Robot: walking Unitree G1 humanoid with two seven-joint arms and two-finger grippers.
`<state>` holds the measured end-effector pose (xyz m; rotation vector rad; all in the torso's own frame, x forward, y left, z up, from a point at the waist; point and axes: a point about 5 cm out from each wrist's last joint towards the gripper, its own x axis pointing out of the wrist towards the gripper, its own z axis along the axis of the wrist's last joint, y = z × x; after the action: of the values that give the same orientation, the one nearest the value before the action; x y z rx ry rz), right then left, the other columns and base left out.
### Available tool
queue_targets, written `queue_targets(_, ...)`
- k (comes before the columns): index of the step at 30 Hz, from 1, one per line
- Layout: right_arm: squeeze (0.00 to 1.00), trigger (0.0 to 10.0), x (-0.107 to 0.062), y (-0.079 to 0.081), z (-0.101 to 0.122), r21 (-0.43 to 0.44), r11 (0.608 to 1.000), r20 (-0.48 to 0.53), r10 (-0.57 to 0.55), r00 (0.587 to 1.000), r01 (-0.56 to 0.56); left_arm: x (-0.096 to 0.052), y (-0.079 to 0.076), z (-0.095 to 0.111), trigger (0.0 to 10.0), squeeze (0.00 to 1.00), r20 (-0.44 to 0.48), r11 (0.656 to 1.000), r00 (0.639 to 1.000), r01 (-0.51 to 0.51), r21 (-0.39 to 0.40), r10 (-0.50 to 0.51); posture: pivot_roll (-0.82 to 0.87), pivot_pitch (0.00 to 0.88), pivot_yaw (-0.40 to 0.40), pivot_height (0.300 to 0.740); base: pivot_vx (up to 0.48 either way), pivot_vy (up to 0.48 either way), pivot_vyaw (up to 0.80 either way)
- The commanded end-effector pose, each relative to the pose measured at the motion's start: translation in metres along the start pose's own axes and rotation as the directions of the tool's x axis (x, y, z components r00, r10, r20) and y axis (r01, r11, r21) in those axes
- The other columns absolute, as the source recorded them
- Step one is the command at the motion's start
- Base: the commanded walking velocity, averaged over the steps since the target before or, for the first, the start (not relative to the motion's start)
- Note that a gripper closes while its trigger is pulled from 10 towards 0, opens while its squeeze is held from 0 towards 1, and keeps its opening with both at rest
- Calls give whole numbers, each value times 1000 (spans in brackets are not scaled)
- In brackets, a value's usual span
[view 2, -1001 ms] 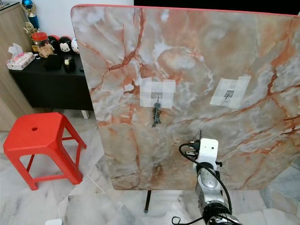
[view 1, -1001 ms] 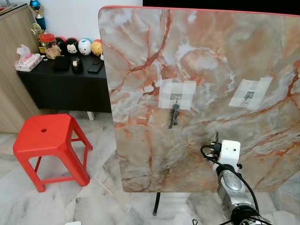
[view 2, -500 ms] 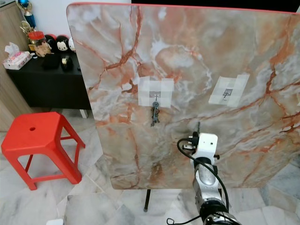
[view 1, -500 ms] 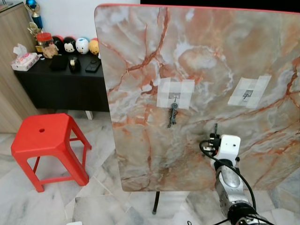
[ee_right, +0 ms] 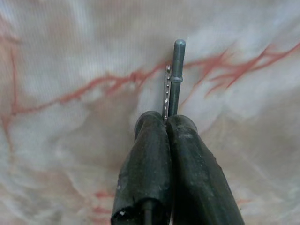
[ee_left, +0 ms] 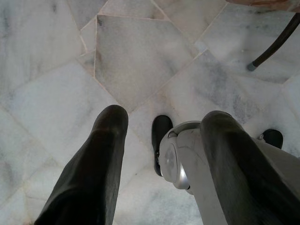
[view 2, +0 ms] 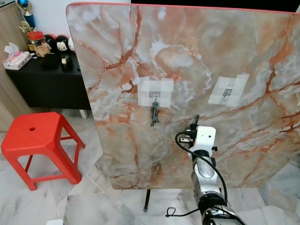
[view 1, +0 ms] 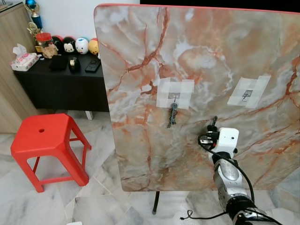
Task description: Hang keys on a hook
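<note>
An upright marble-patterned board point(view 1: 197, 56) carries two small hooks on white tape patches. On the left hook point(view 1: 175, 97) hangs a bunch of keys point(view 1: 173, 115). The right hook point(view 1: 247, 96) is bare. My right gripper point(view 1: 214, 123) is raised in front of the board, lower than both hooks and between them. In the right wrist view its fingers point(ee_right: 154, 140) are shut on a key point(ee_right: 174, 79) whose metal shaft sticks out toward the marble. My left gripper point(ee_left: 165, 116) hangs open over the floor tiles.
A red plastic stool point(view 1: 44, 140) stands on the marble floor at the left. Behind it a black table point(view 1: 61, 89) holds toys, a tissue box and small items. The board's dark stand leg point(view 1: 155, 206) reaches the floor below its left part.
My right gripper has risen a little and moved closer to the board, still holding the key. The view has shifted slightly.
</note>
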<state>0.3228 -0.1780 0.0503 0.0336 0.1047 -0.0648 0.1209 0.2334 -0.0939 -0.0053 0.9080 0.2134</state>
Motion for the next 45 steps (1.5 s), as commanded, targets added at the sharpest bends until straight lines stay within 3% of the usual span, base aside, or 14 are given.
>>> queue_targets(1, 0, 10000, 4, 0, 4, 19, 1000, -9, 4, 1000, -4, -1, 0, -3, 10000, 0, -13, 1000, 1000, 1, 9, -1, 25, 0, -65, 740, 0, 0, 0)
queue_targets(9, 0, 10000, 5, -3, 5, 18, 1000, -7, -19, 1000, 19, 0, 0, -2, 10000, 0, -14, 1000, 1000, 3, 12, -3, 25, 0, -63, 740, 0, 0, 0)
queue_targets(19, 0, 10000, -3, -7, 22, 25, 997, 165, -81, 983, 78, 0, -2, -3, 10000, 0, -24, 1000, 1000, 3, 19, -3, 18, 0, -62, 740, 0, 0, 0)
queue_targets(23, 0, 10000, -7, -8, 22, 27, 996, 179, -91, 980, 88, -2, -1, -7, 10000, 0, -26, 1000, 1000, 5, 20, -4, 18, 0, -62, 740, 0, 0, 0)
queue_targets(28, 0, 10000, -17, -6, 18, 10, 995, 193, -96, 976, 96, -13, 14, -26, 10000, 0, -49, 1000, 999, -5, 18, 5, 16, 0, -62, 740, 0, 0, 0)
queue_targets(35, 0, 10000, -23, -7, 26, -6, 994, 227, -108, 968, 112, -19, 29, -35, 10000, 0, -69, 1000, 997, -19, 16, 20, 11, 0, -60, 740, 0, 0, 0)
queue_targets(41, 0, 10000, -21, -8, 36, -23, 992, 258, -116, 959, 126, -17, 23, -33, 10000, 0, -70, 1000, 997, -11, 17, 12, 12, 0, -61, 740, 0, 0, 0)
queue_targets(45, 0, 10000, -20, -6, 48, -41, 992, 304, -103, 947, 121, -9, 4, -22, 10000, 0, -67, 1000, 998, 4, 24, -3, 12, 0, -61, 740, 0, 0, 0)
